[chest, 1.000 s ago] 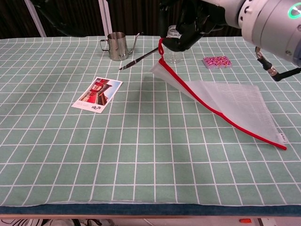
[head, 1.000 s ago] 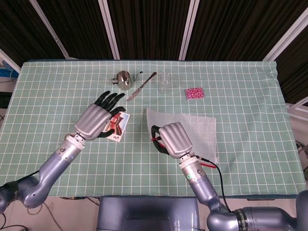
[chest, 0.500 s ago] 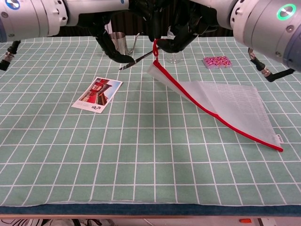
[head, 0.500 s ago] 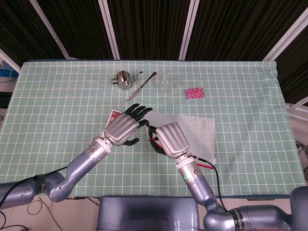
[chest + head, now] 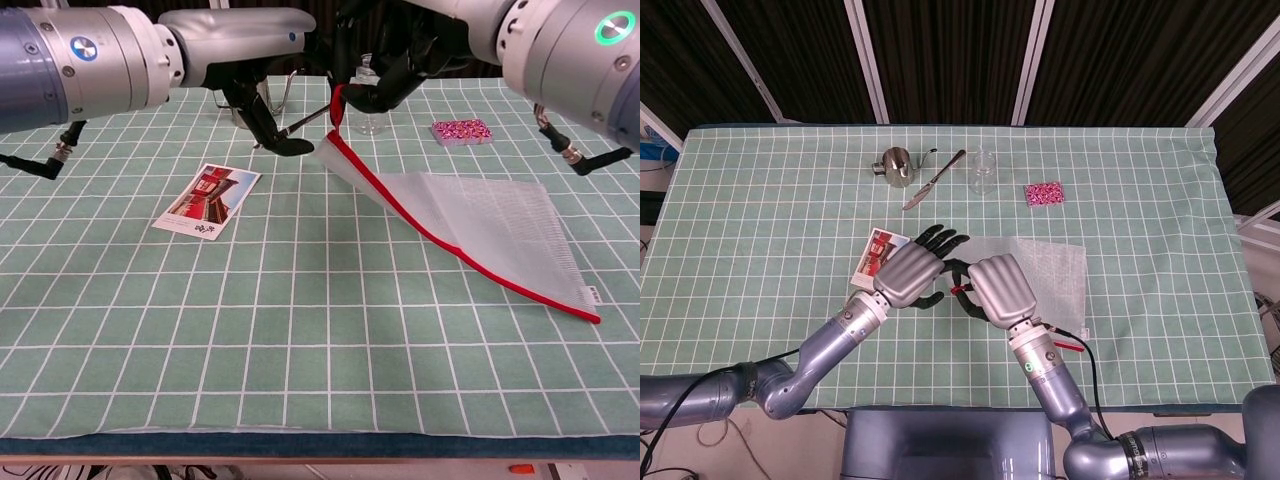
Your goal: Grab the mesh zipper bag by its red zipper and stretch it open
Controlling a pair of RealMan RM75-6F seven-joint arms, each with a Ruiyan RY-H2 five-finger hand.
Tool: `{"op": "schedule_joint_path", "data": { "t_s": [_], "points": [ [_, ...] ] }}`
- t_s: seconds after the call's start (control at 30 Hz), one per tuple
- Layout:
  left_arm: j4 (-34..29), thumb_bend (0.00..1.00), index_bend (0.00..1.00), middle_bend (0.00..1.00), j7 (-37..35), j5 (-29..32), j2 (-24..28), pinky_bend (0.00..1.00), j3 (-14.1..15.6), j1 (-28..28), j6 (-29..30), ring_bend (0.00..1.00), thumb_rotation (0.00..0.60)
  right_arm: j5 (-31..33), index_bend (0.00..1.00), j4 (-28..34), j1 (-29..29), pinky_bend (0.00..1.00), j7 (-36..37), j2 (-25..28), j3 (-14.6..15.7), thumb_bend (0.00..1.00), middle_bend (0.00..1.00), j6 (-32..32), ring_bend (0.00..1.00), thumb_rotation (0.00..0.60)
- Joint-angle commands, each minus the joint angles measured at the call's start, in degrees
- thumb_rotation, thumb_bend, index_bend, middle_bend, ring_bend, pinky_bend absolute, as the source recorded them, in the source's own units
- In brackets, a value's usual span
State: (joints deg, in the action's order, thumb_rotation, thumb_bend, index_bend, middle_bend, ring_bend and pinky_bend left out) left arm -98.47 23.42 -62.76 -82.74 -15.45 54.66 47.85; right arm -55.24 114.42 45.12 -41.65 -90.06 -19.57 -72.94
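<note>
Head view hides the red zipper (image 5: 450, 250) almost wholly under the two metal hands; chest view shows it edging the thin, see-through mesh bag (image 5: 490, 215). The right hand (image 5: 995, 290) pinches the zipper's looped end, lifting that corner off the checked green tablecloth (image 5: 300, 330) while the far corner lies flat. The left hand (image 5: 910, 275) hangs just beside it, dark fingers (image 5: 270, 125) apart, holding nothing. Nearby lies a flat picture card (image 5: 207, 200); farther back, a steel jug (image 5: 898, 165).
</note>
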Motion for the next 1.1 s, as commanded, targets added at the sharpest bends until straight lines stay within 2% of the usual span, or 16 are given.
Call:
{"op": "schedule_joint_path", "data": {
  "t_s": [0.03,0.17,0.9,1.1],
  "points": [
    [0.09,0.31,0.47,0.08,-0.04,0.00,-0.31,0.00,0.59,0.07,0.42,0.00,0.600,0.05,0.66,0.08,0.07,0.95,0.14,0.12,0.15,0.64,1.00,-0.17,1.00,0.600],
    [0.26,0.32,0.51,0.10,-0.23,-0.12,-0.75,0.00,1.13,0.01,1.51,0.00,0.600,0.10,0.66,0.17,0.20,0.95,0.43,0.34,0.40,0.64,1.00,-0.40,1.00,0.600],
    [2.40,0.33,0.52,0.11,-0.15,1.12,-4.12,0.00,1.98,1.79,3.32,0.00,0.600,0.26,0.66,0.65,0.40,0.95,2.20,1.40,1.32,0.65,1.00,-1.25,1.00,0.600],
    [2.76,0.38,0.55,0.11,-0.46,1.29,-5.07,0.00,1.97,2.10,3.82,0.00,0.600,0.24,0.66,0.71,0.45,0.95,2.47,1.62,1.51,0.66,1.00,-1.44,1.00,0.600]
  ]
}}
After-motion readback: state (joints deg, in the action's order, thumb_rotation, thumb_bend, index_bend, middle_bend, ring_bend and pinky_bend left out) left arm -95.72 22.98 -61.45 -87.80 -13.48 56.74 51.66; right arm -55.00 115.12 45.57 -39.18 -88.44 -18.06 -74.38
